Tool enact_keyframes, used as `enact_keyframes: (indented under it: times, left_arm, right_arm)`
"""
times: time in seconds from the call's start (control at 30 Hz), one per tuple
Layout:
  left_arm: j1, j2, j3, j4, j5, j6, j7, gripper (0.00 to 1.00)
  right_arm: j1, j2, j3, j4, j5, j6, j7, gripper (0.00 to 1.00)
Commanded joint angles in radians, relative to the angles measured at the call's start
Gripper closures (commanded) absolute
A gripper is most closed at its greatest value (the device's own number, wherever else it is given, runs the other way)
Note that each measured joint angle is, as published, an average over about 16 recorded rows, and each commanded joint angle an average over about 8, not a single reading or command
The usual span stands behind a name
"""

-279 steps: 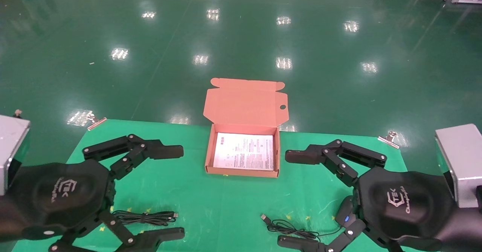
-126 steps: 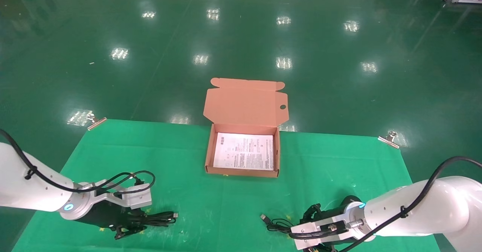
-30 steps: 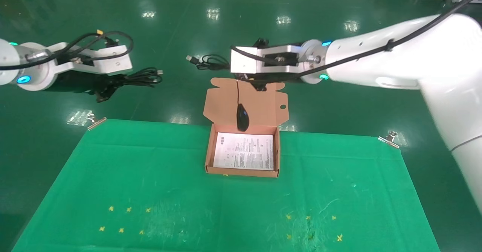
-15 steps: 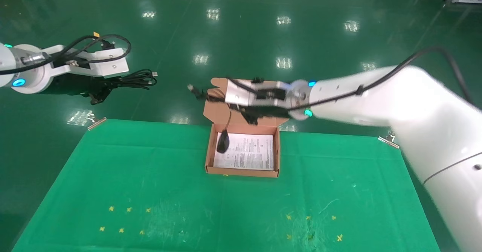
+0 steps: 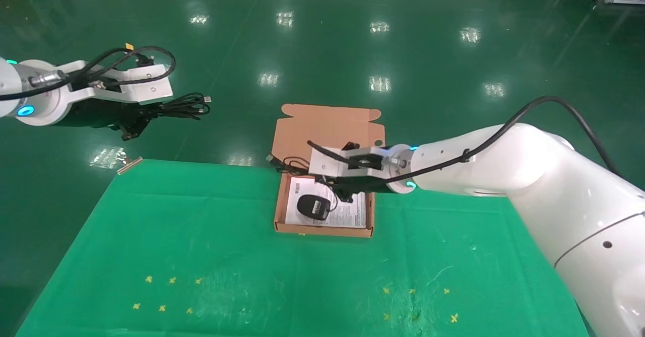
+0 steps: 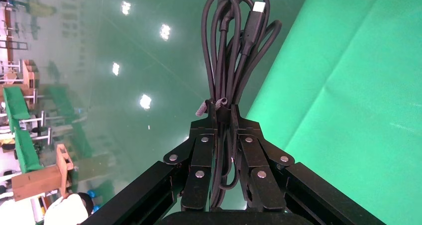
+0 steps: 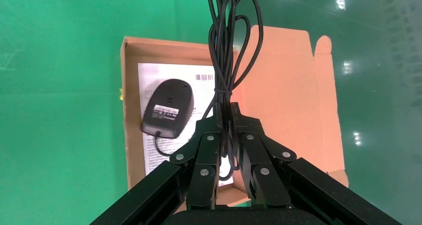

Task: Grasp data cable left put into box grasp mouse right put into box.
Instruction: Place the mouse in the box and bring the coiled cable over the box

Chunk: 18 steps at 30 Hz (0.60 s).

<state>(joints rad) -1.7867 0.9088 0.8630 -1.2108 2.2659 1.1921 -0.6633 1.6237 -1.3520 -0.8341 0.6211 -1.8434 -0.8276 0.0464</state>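
Mouse in the box, cable held high on the left.

The mouse (image 5: 313, 206) lies label-up on the white sheet in the left part of the open box (image 5: 324, 230), which stands at the far middle of the green desk (image 5: 252, 276). The right gripper (image 7: 226, 116) hangs over the box's far part, clamped on the mouse's bunched cord (image 7: 230, 46), which runs down to the mouse. The left gripper (image 6: 225, 116) is raised over the floor beyond the desk's far left corner, closed on the looped cable (image 6: 238, 46), whose silver plug points away from the fingers (image 6: 204, 150).
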Motion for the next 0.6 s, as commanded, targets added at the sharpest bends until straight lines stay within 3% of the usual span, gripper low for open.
enact_keyframes:
  times: [0.03,0.33,0.6]
  left_arm:
    - [0.000,-0.001,0.000,0.000,0.000,0.001,0.000,1.00]
    - [0.013,0.014,0.003,-0.001,-0.009,-0.015,0.009,1.00]
    - [0.068,0.083,0.015,0.047,-0.030,-0.111,0.055,1.00]
  right_arm:
    - [-0.001,-0.002,-0.010,-0.002,0.003,-0.003,-0.002,0.00]
    - [-0.003,0.015,-0.020,0.022,0.014,-0.011,0.003,0.00]
    - [0.008,0.067,-0.012,0.069,0.025,-0.011,0.019,0.00]
